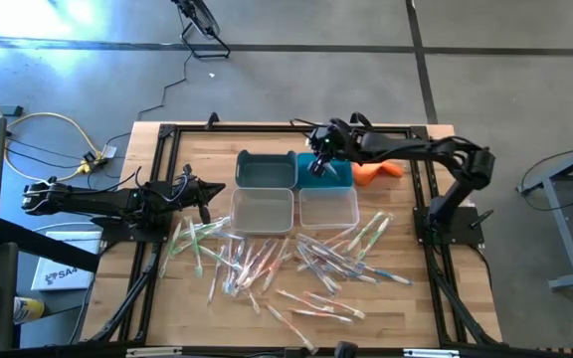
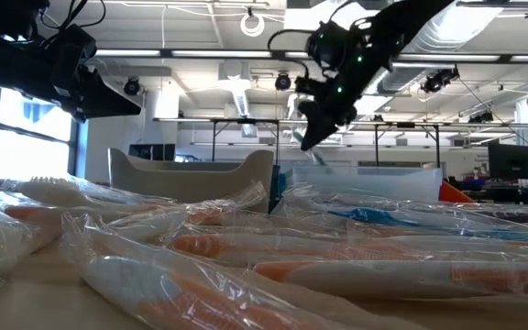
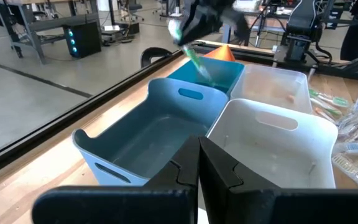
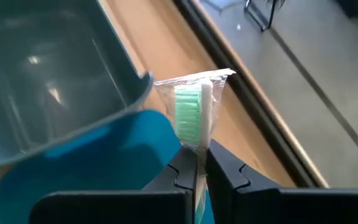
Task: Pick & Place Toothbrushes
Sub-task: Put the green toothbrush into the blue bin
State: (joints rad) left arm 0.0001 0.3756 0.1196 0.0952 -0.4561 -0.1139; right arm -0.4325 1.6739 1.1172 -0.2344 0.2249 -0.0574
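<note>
Nearby, orange cloth [image 1: 378, 171] beside bins [image 1: 267, 169].

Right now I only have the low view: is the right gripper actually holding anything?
Observer: Yes. The right wrist view shows the right gripper shut on a wrapped toothbrush with green bristles.
Operator: Which bin is it over?
Observer: From above, it hangs over the teal bin, which sits next to the orange cloth.
Operator: And the left arm?
Observer: The left gripper is shut and empty, beside the clear bin.
</note>
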